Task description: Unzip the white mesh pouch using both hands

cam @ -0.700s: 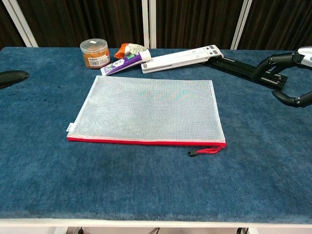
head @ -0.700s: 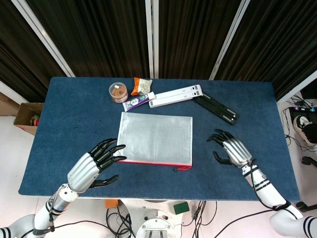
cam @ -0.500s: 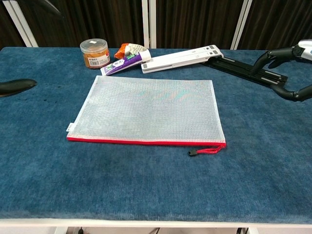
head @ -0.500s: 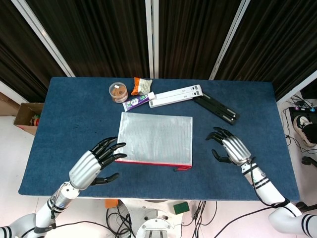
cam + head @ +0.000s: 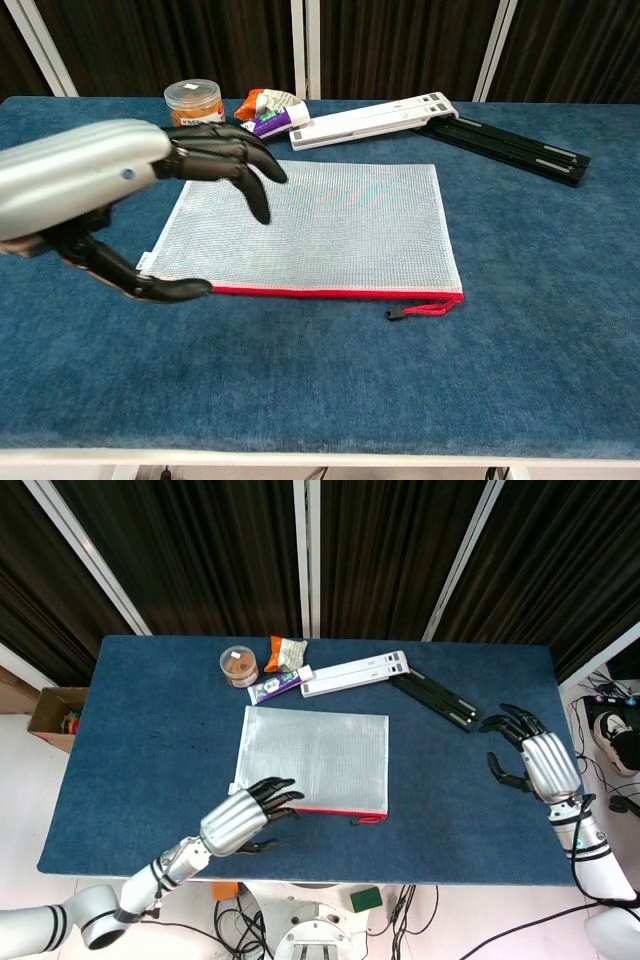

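Observation:
The white mesh pouch (image 5: 315, 757) lies flat in the middle of the blue table, its red zipper edge toward me and the red pull cord (image 5: 425, 310) at the near right corner. My left hand (image 5: 247, 817) hovers over the pouch's near left corner (image 5: 150, 262), fingers spread, holding nothing; in the chest view the left hand (image 5: 110, 190) covers that corner. My right hand (image 5: 536, 759) is far off to the right of the pouch, fingers apart and empty. The chest view does not show it.
Along the far side stand a small jar (image 5: 239, 665), an orange snack packet (image 5: 285, 652), a purple tube (image 5: 275, 687), a white folded stand (image 5: 355, 673) and a black folded stand (image 5: 437, 699). A cardboard box (image 5: 55, 711) sits on the floor at left.
My left hand has moved right and inward, over the pouch's near left corner. My right hand has drawn away to the right and farther back, leaving the chest view.

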Robot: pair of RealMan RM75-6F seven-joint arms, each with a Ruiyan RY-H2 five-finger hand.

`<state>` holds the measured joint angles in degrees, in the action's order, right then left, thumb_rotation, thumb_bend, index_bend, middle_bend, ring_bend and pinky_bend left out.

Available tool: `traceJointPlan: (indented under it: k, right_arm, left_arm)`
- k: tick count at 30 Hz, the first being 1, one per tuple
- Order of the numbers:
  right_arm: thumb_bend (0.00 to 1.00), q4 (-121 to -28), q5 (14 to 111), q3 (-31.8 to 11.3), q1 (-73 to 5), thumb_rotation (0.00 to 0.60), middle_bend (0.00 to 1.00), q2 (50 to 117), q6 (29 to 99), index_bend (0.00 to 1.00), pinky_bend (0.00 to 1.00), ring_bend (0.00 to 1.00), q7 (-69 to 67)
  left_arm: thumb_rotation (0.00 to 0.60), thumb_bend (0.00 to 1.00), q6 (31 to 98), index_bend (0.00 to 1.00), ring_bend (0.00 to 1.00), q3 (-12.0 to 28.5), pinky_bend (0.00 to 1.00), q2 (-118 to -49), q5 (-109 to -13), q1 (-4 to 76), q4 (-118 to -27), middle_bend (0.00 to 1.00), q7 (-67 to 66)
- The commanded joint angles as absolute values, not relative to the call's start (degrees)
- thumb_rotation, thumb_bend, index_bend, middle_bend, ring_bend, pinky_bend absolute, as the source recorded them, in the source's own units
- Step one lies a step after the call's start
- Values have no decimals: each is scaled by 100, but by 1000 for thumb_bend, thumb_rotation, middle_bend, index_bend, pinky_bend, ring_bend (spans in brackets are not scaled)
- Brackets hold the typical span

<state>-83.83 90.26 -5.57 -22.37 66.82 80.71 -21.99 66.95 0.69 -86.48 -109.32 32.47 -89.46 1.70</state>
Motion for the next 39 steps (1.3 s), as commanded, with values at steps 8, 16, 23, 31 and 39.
traceJointPlan:
  k: [8, 16, 23, 31, 39]
  right_arm:
    - [477, -8451, 8851, -622, -2182, 600, 287, 6642, 7967, 365, 213, 113, -1892]
    - [477, -8339, 8829, -613, -2146, 600, 275, 6742, 7915, 366, 213, 113, -1963]
    - [477, -8293, 8826, -629, -2099, 600, 267, 6765, 7946, 366, 213, 113, -2031]
    - [477, -8269, 8830, -628, -2047, 600, 264, 6784, 7963, 365, 213, 112, -2100]
    - [477, -8261, 8848, -633, -2013, 600, 263, 6791, 7982, 363, 213, 113, -2155]
  left_arm:
    - [600, 253, 5023, 357, 36, 793, 135, -10139, -10073, 4642, -7813, 136, -385]
    - [600, 251, 4403, 358, 23, 888, 130, -10785, -9604, 5184, -7045, 117, -622]
    - [600, 253, 4120, 381, 4, 975, 125, -10919, -9044, 5318, -7123, 92, -750]
    - [600, 258, 4151, 391, 3, 888, 125, -11004, -8834, 5413, -7099, 91, -1147]
    - [600, 259, 4170, 414, 3, 897, 125, -11086, -8591, 5502, -7049, 89, -1360]
